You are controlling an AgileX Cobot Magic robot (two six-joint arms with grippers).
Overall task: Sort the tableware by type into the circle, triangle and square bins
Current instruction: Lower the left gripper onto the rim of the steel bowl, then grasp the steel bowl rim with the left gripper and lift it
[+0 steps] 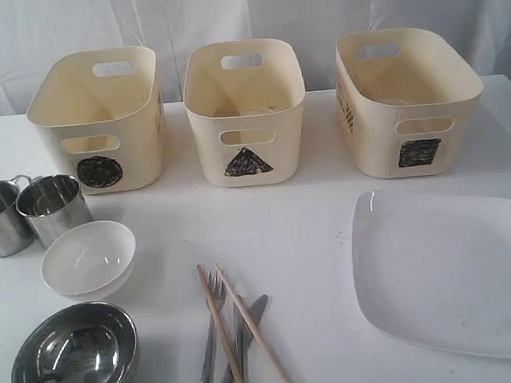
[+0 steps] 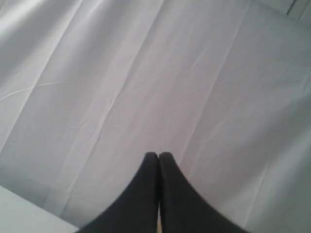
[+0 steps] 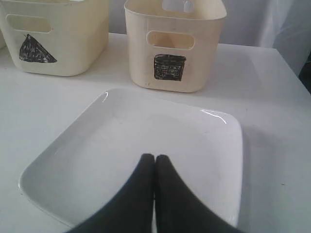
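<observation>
Three cream bins stand in a row at the back: circle bin (image 1: 97,119), triangle bin (image 1: 245,111), square bin (image 1: 409,100). Two steel mugs (image 1: 53,207) sit front left, with a white bowl (image 1: 89,258) and a steel bowl (image 1: 74,357) nearer the front. A fork and knives (image 1: 216,348) lie crossed by two chopsticks (image 1: 248,332) at front centre. The white plate (image 1: 450,270) lies on the right. Neither arm shows in the exterior view. My right gripper (image 3: 155,157) is shut and empty in front of the plate (image 3: 136,145). My left gripper (image 2: 158,155) is shut, facing white cloth.
A white curtain (image 1: 243,17) hangs behind the bins. The white table (image 1: 310,214) has bare room between the bins and the tableware. In the right wrist view the square bin (image 3: 175,46) and triangle bin (image 3: 58,39) stand beyond the plate.
</observation>
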